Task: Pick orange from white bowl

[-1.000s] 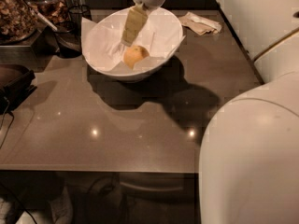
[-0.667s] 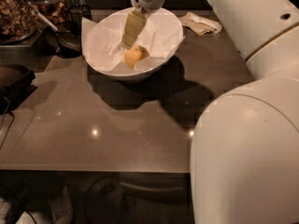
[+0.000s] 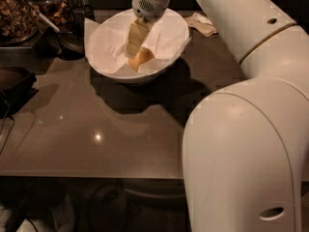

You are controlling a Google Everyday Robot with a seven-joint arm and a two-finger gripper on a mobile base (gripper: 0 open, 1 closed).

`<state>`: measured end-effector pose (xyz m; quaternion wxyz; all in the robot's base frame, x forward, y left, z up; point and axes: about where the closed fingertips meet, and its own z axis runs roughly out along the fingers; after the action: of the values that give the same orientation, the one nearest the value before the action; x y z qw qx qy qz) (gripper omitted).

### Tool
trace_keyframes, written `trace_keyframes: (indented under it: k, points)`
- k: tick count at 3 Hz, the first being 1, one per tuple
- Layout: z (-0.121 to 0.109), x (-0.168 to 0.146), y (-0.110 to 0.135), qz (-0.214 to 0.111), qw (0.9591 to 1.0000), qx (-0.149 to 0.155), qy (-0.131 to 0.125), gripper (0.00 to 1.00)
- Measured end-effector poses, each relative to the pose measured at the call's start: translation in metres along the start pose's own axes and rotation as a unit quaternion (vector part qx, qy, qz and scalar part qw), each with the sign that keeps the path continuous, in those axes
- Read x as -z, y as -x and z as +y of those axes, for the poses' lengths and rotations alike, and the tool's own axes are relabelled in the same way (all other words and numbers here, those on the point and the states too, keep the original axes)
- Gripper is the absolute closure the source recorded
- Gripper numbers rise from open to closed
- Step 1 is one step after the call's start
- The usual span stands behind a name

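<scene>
No readable text, label, brand or number was found anywhere, not on the robot arm nor the worktop. Gripper was down inside the white bowl near the worktop's far edge, at the orange.

Smooth-shelled pincer in paper-lined white bowl; glossy tabletop; seemingly matt orange

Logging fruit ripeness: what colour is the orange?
Orange: yellow-orange, camera view; tool at it in white bowl.

High view down arm to gripper in bowl.
</scene>
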<state>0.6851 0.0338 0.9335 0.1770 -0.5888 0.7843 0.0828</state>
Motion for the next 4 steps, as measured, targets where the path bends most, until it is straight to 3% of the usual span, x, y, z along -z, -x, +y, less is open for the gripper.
trace_keyframes:
  k: [2, 3, 4]
  points:
    - [0.000, -0.026, -0.018, 0.019, 0.9995, -0.019, 0.017, 0.21]
    - [0.010, -0.031, -0.032, 0.022, 0.9991, -0.026, 0.026, 0.22]
    - [0.012, -0.031, -0.030, 0.022, 0.9992, -0.022, 0.026, 0.23]
